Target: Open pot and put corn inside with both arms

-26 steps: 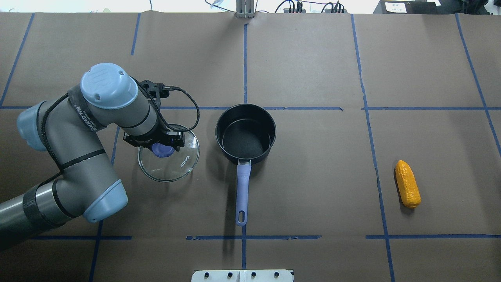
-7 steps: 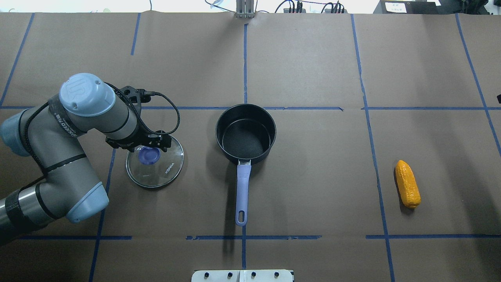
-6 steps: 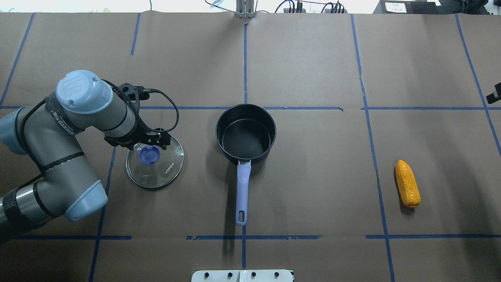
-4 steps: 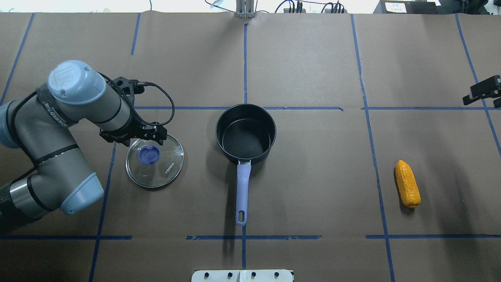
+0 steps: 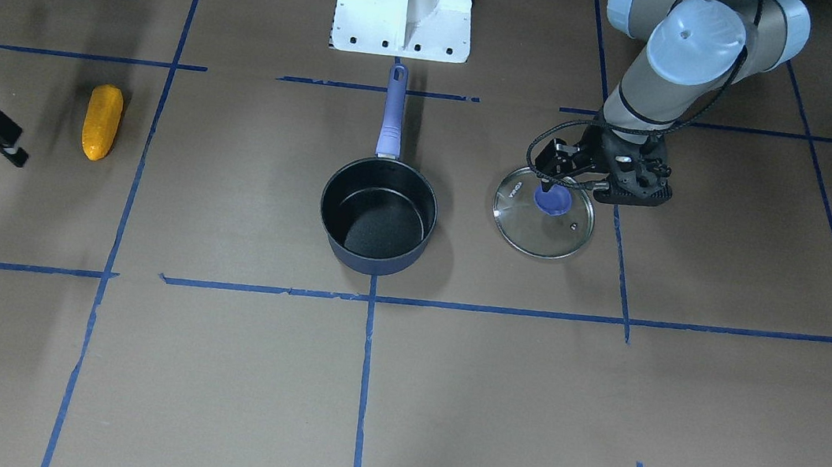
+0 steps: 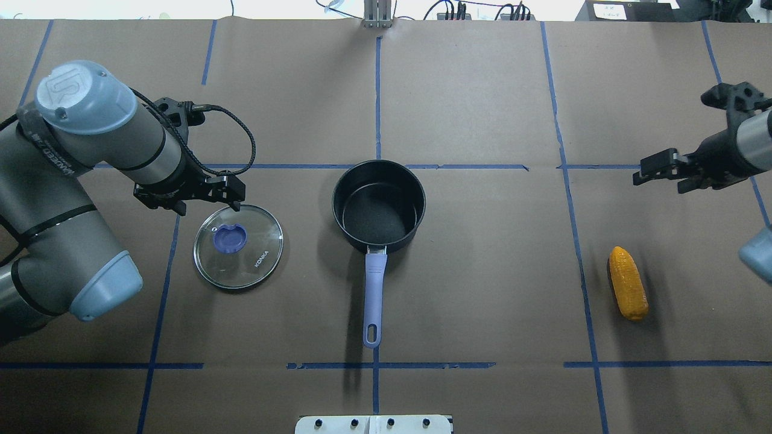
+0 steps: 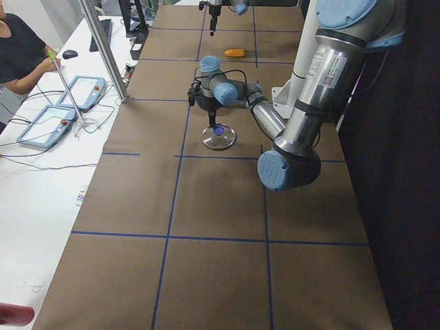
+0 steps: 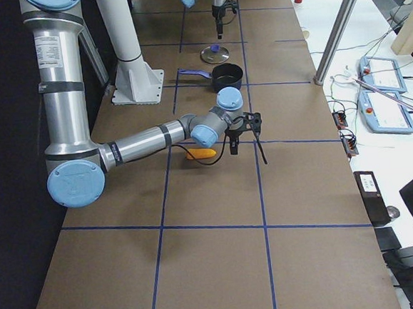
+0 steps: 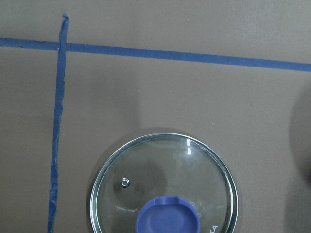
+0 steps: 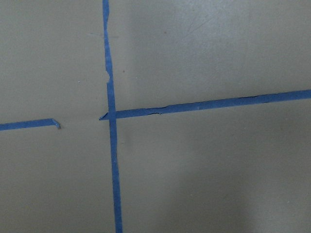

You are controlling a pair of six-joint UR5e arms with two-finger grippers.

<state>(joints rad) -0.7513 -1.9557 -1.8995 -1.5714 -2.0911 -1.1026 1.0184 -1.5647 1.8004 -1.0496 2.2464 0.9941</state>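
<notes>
Pot (image 6: 379,205) sits uncovered mid-surface, upright, black inside with nothing in it; its lavender handle (image 6: 374,289) points straight back at the white base (image 5: 405,2). Glass lid (image 6: 256,244) lies flat on the surface (image 6: 482,271) on my left side of the pot, near it but not touching, blue knob (image 6: 230,238) up. Left hand (image 6: 210,208) hovers over the lid's far edge, raised off it; fingers spread wide, gripping nothing, clear of the knob. Left wrist view shows only the lid low in frame, knob cut by the bottom edge, and blue tape (image 9: 58,121) on brown paper; no fingers in it.

Corn (image 6: 628,291) lies on the surface at my right, well apart from the pot, just right of a tape line, long axis running roughly toward and away from the base; nothing touches it. Right hand (image 6: 657,181) hangs in the air beyond the corn, on the far side from the base, off to the right of it; fingers apart, empty. Right wrist view shows only bare paper and a tape crossing; no corn in it. In the right side view the near arm stretches low over the surface with the corn peeking out beneath it.
</notes>
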